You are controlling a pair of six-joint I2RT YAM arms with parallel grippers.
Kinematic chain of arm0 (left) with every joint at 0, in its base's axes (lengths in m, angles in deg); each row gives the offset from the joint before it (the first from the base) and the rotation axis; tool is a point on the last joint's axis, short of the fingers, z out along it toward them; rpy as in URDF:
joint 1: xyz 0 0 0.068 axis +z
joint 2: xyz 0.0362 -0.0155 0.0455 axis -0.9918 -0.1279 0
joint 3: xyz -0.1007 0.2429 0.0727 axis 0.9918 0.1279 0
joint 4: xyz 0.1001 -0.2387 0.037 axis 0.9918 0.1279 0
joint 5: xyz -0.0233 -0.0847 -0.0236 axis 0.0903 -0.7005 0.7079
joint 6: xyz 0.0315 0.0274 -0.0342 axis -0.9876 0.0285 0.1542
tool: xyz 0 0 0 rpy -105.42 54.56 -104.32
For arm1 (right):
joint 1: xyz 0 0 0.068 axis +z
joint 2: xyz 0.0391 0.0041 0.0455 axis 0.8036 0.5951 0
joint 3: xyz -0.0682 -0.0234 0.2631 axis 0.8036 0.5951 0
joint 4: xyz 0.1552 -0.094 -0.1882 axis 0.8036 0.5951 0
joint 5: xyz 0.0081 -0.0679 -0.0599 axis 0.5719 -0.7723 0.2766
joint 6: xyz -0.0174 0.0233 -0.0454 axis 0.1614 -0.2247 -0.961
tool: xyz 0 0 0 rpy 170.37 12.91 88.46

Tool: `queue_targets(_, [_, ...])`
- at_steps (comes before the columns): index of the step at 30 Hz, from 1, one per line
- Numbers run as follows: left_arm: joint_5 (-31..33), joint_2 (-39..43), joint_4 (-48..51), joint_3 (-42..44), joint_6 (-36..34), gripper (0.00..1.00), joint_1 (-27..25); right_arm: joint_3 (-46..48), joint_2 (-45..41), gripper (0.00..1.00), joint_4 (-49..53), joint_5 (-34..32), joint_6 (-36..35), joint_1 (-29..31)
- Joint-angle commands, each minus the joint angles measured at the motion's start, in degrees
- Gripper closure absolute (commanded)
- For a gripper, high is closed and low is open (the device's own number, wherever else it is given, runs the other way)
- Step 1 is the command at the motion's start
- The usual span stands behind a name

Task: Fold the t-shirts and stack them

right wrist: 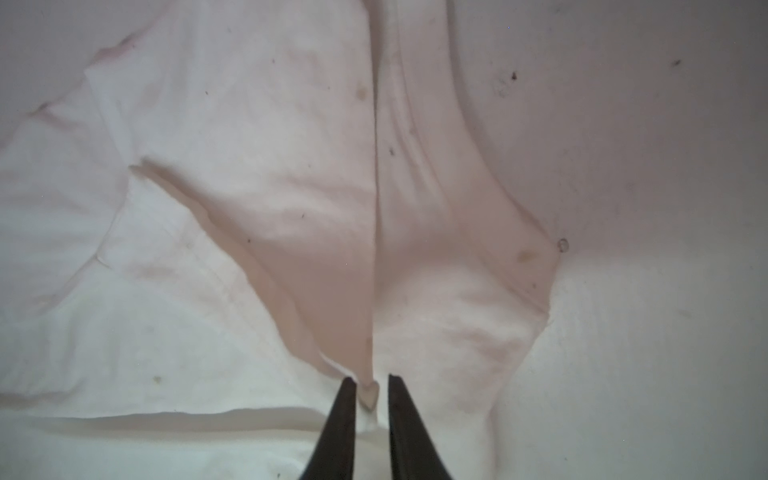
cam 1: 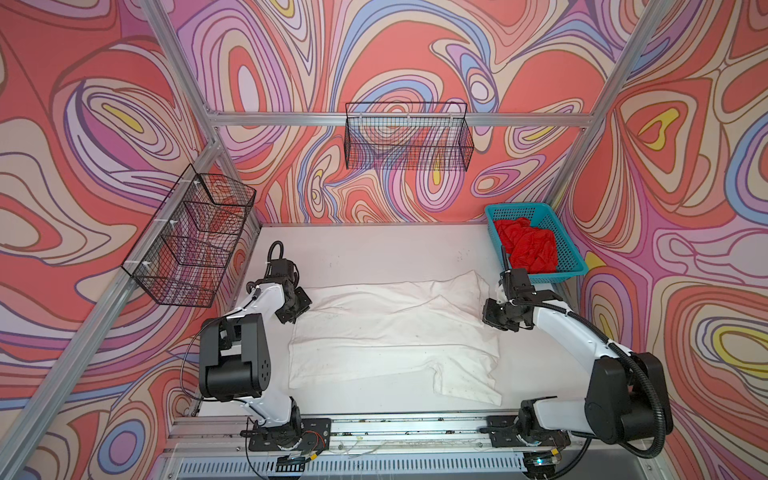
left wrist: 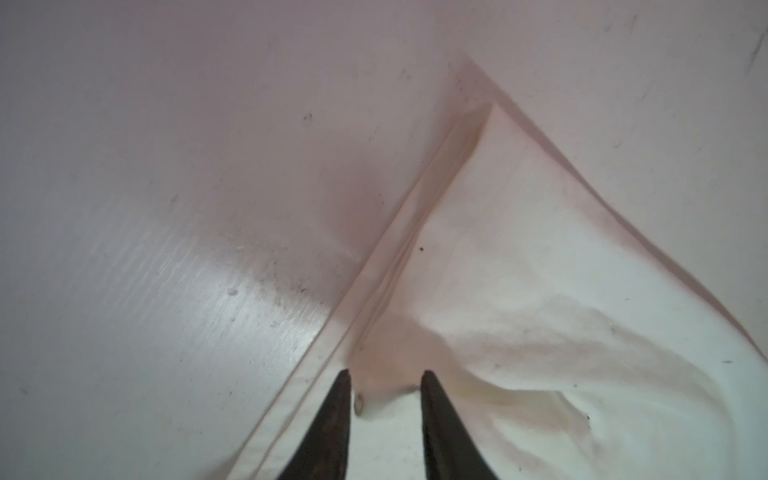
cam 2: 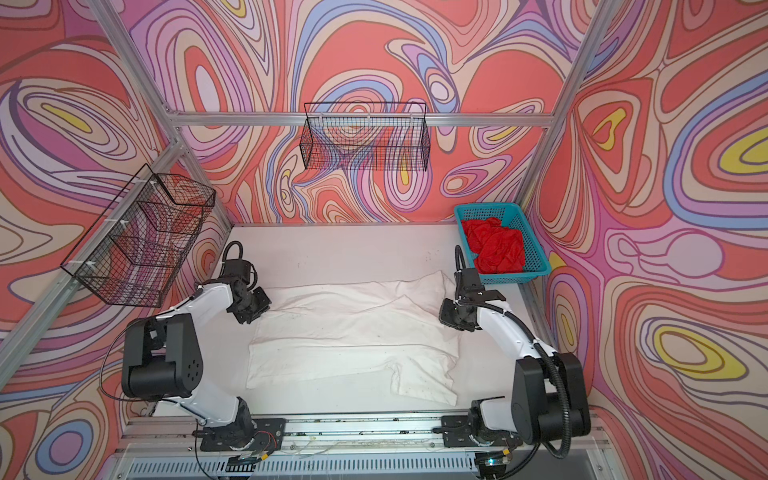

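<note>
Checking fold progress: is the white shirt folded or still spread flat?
Partly folded: the white shirt lies on the table with its far part doubled over; one sleeve sticks out near the front.

red t-shirt [cam 1: 528, 246] bunched in teal basket [cam 1: 569, 253] — shape unreadable | white t-shirt [left wrist: 540, 332] cut off by both wrist views' edges

Soft pinkish light, faint shadows, blurred wrist views, curved top-view edges.

a robot lab cell: aluminium frame [cam 1: 399, 118], swirl-printed walls [cam 1: 83, 124], rail-mounted arms [cam 1: 552, 324].
</note>
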Motion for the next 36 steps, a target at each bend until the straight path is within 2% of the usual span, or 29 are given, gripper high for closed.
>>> queue_targets(1, [0.5,3.6,2.9,0.5,0.9,0.47,0.4,-2.3,-0.4,0.69,1.7,-2.2,0.5,-0.4])
queue_targets(5, [0.7,6.2,3.3,-0.8,1.2,0.39,0.4,-7.4,1.0,0.59,2.2,-1.9,-1.1,-0.3])
queue_targets(11, [-0.5,3.6,3.7,-3.9,1.2,0.37,-0.8,-13.7,9.6,0.58,-2.5,1.4,-2.8,4.0])
queue_targets(20, [-0.8,3.4,2.1,-1.6,3.4,0.37,-3.7,-23.8,26.0,0.58,-7.4,2.8,-3.8,13.0])
queue_targets(28, [-0.8,3.8,1.7,-0.1,3.8,0.36,-4.0,-27.2,31.9,0.63,-6.6,-0.3,-6.7,14.2])
queue_targets(36, [-0.8,3.7,1.5,0.0,4.0,0.36,-4.0,-26.3,33.5,0.69,-7.4,0.8,-7.4,14.2])
